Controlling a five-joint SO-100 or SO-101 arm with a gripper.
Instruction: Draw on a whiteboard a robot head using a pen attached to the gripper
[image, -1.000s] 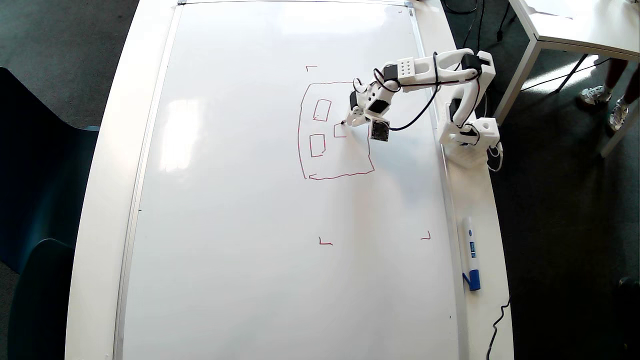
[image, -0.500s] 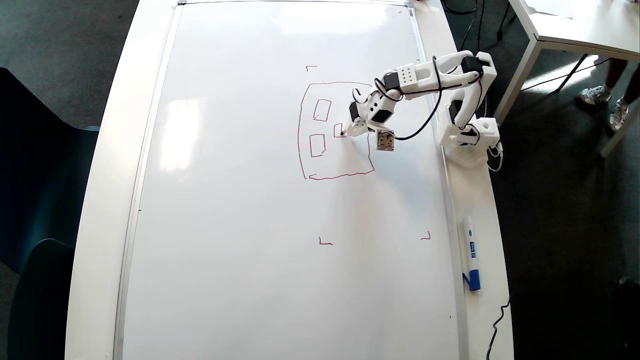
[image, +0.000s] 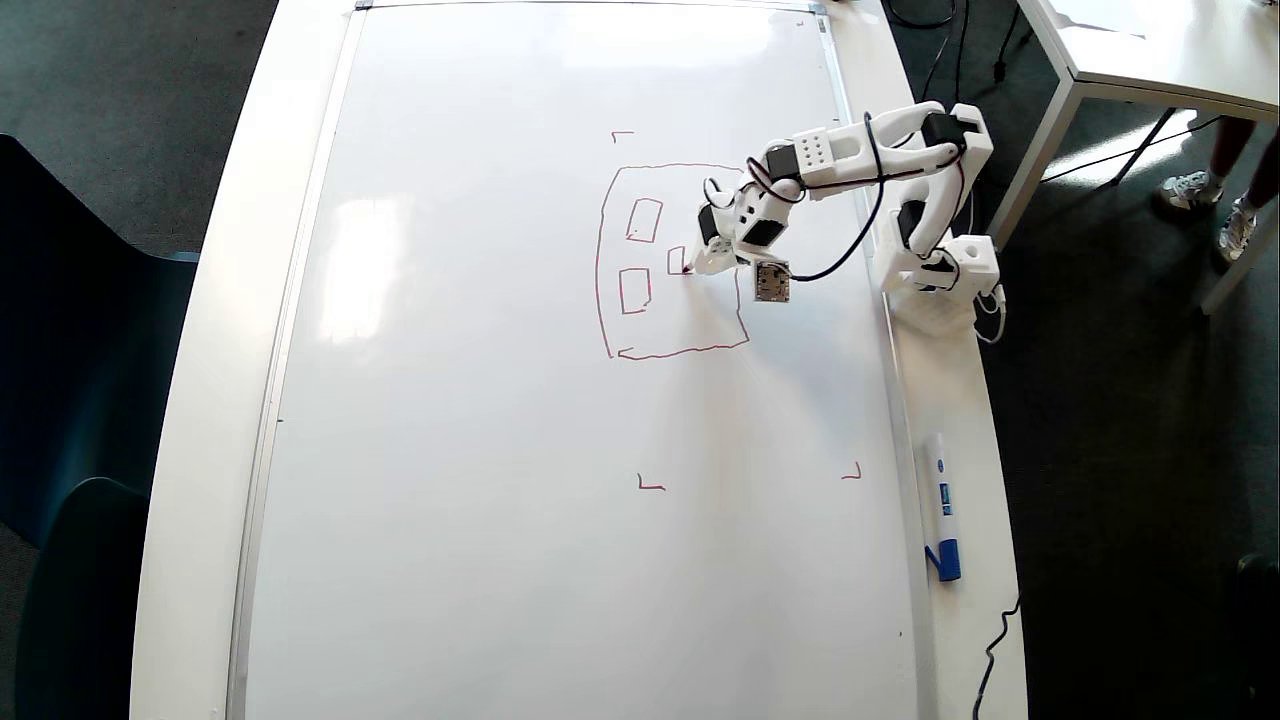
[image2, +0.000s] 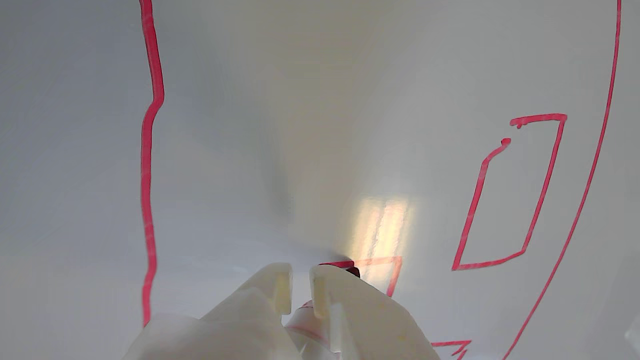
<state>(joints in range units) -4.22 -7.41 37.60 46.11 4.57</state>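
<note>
From the overhead view I see the robot head (image: 672, 260) as a thin, wobbly red outline on the upper right part of the whiteboard (image: 480, 400), with two small closed rectangles stacked at its left side and a third, smaller one partly drawn nearer the middle. The whiteboard lies flat on a white surface (image: 955, 400), and small red corner marks (image: 650, 485) sit outside the drawing. My gripper (image: 700, 262) reaches in from the right, over the inside of the outline, with the pen (image: 688, 268) tip touching the board at that third rectangle. A white marker with a blue cap (image: 940, 508) lies on the surface beside the board's right frame.

The wrist view gives me what the overhead cannot: the gripper (image2: 300, 287) has its two pale fingers (image2: 272, 285) close together with a narrow gap, clamped on the pen (image2: 350, 270), whose dark red tip meets the board at the corner of the small rectangle. It also shows the red strokes thick and uneven.
</note>
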